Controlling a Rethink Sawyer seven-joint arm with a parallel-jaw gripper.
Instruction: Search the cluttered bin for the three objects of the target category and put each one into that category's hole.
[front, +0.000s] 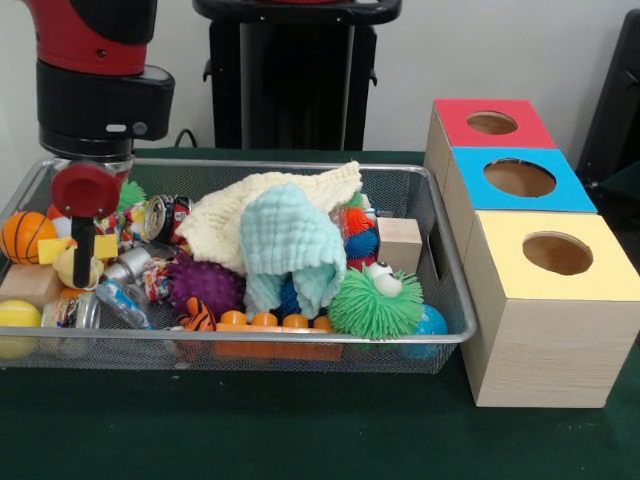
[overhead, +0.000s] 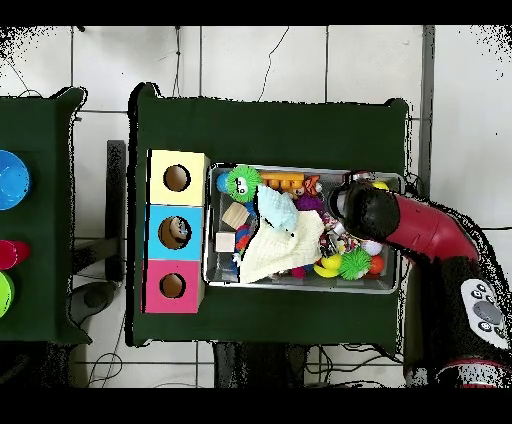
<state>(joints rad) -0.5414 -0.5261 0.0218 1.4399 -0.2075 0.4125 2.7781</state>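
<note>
The wire mesh bin (front: 300, 166) stands on the green table, piled with toys. It also shows in the overhead view (overhead: 300, 288). The hole (front: 519, 177) in the blue-topped box lies to the bin's right, between the red and yellow boxes, and shows in the overhead view (overhead: 174, 232). My gripper (front: 82, 268) reaches down into the bin's left end, among a yellow toy (front: 70, 266), small cans (front: 165, 215) and a basketball toy (front: 25, 235). In the overhead view the gripper (overhead: 345, 205) is over the bin's right end. What it touches is hidden.
A cream cloth (front: 270, 205) and a mint cloth (front: 290, 245) cover the bin's middle. A green fuzzy ball (front: 375, 300), a purple spiky ball (front: 203, 283), a wooden block (front: 400, 243) and a yellow ball (front: 18, 320) lie around. Red-topped (front: 491, 122) and yellow-topped (front: 557, 253) boxes flank the blue one.
</note>
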